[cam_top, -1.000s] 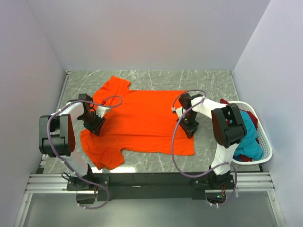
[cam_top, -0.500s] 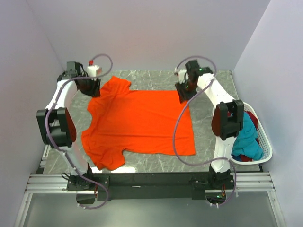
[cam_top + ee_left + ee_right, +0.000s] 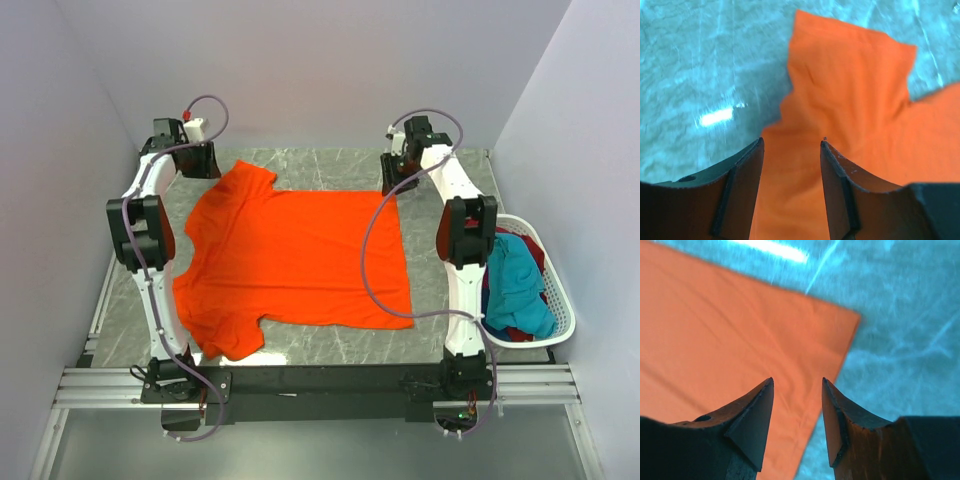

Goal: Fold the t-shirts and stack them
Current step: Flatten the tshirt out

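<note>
– One orange t-shirt [image 3: 300, 255] is out of the basket, yes? Where does it lie?

– Spread flat on the grey marbled table [image 3: 450, 200], filling most of the middle. Its neck end points to the left arm's side and its hem to the right arm's side. The far sleeve [image 3: 245, 175] lies flat and pointed toward the back wall, while the near sleeve [image 3: 225, 335] is rumpled at the front edge.

– And the rest of the t-shirts?

– A teal t-shirt [image 3: 515, 290] and a dark red t-shirt [image 3: 528, 248] are heaped in the white basket [image 3: 562, 305], which sits at the table's right edge, well apart from the orange one.

– What about the left gripper [image 3: 197, 160]?

– It hangs at the far left corner, just beside that far sleeve. In its wrist view the fingers [image 3: 740, 170] stand apart, about half spread, with orange cloth showing in the gap below them. Nothing is pinched between them.

– The right gripper [image 3: 397, 178]?

– Over the far hem corner [image 3: 392, 192], close to the back wall. Its fingers [image 3: 752, 410] are parted about as much, with the shirt's edge running under the gap and bare table beyond. It holds nothing either. Whether either one touches the cloth, I cannot tell.
</note>
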